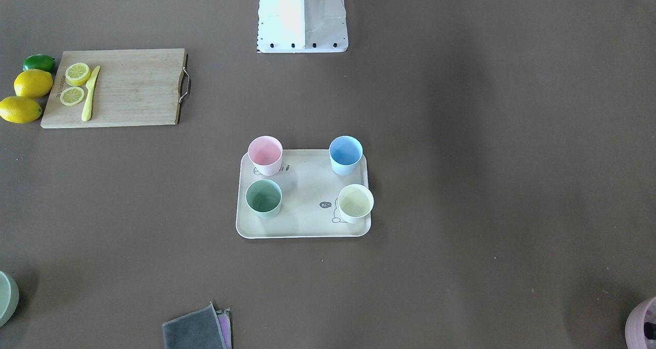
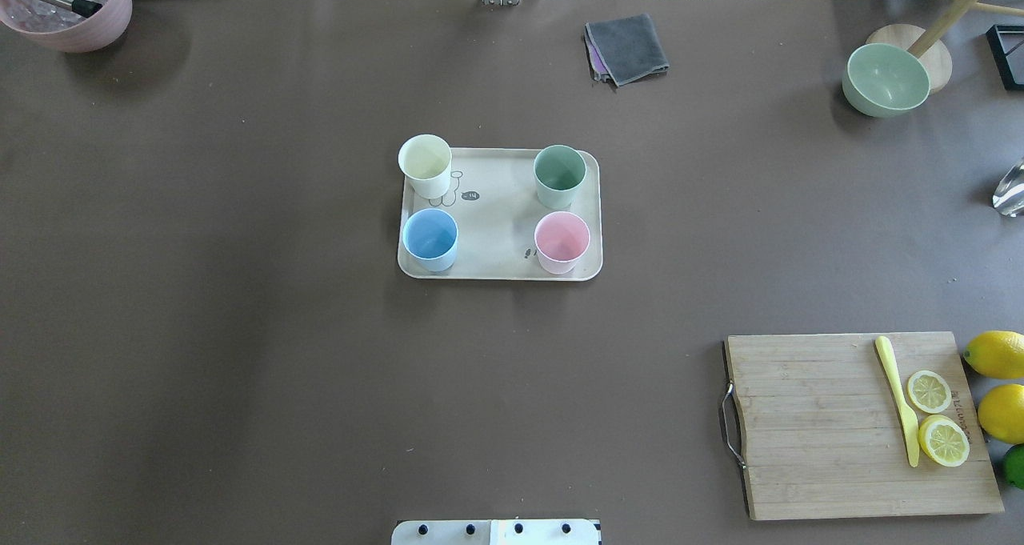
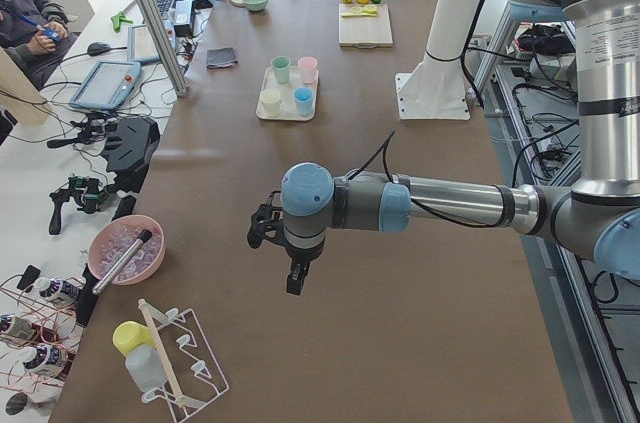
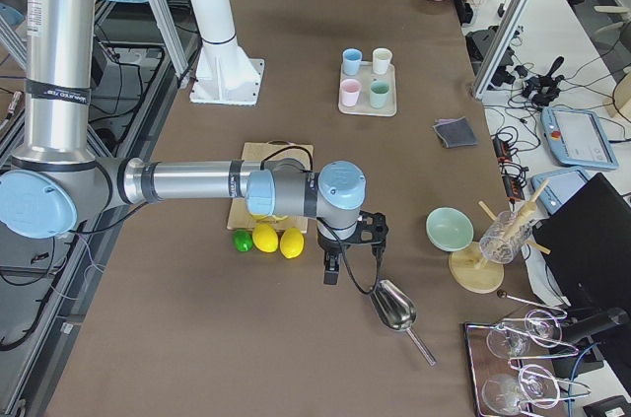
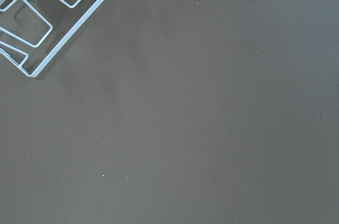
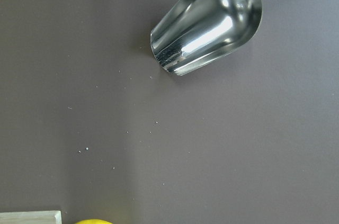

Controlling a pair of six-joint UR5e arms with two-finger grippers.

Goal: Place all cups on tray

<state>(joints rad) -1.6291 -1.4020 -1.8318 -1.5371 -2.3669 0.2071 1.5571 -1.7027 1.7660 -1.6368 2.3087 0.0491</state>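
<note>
Seeing four pastel matte tapered cups [image 1: 265, 154] standing upright on the flat beige rimmed tray [image 1: 307, 195]. Hovering left gripper [image 3: 292, 283] and right gripper [image 4: 331, 275] over the brown table [image 3: 400, 343], well apart from these. Cannot tell fingers apart or together.

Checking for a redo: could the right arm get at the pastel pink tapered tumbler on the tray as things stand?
Probably yes. The pink tumbler stands upright at the flat beige tray's near right corner, apart from the sage green tumbler behind it; nothing stands on its robot-facing side.

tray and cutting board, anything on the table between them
Nothing. In the overhead view, the brown table between the tray and the cutting board is bare.
</note>
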